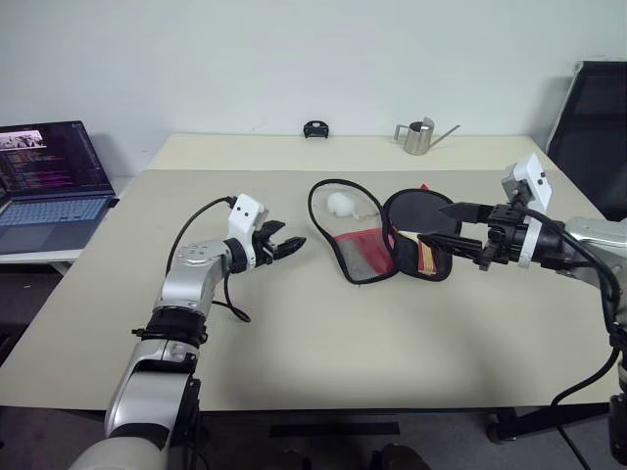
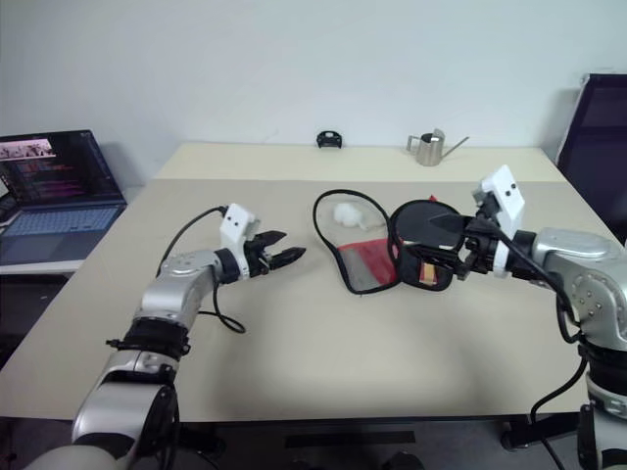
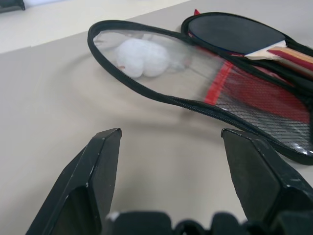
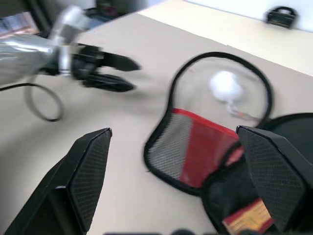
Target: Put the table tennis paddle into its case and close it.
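Case [image 1: 367, 240] lies unzipped and spread open at the table [image 1: 294, 333] centre. Its lid half, with clear panel and red-and-mesh pocket, is folded out toward 9 o'clock; the base half sits at 3 o'clock of it

Table tennis paddle [image 1: 416, 217] rests inside the base half, black face up, the red-and-yellow striped handle pointing toward 5 o'clock and reaching the case's narrow end. Zip not closed

A white wad [image 1: 340, 204] shows behind the clear panel of the lid half, toward its 12 o'clock end

Left gripper [image 1: 284, 243] hovers above the table at 9 o'clock of the case, near the lid half but apart from it, fingers parted wide, nothing between them. It points toward the case

Right gripper [image 1: 453, 223] is raised at 3 o'clock of the case, over the base half's edge, fingers spread fully wide, holding nothing. In the right wrist view both fingers frame the open case below, the right-hand one overlapping the base half in view

Beyond the case: a small black object [image 1: 315, 129] at 12 o'clock by the table's far edge, a metal watering can [image 1: 419, 137] at 1 o'clock. A laptop [image 1: 49, 186] stands open at 9 o'clock, off the table's side
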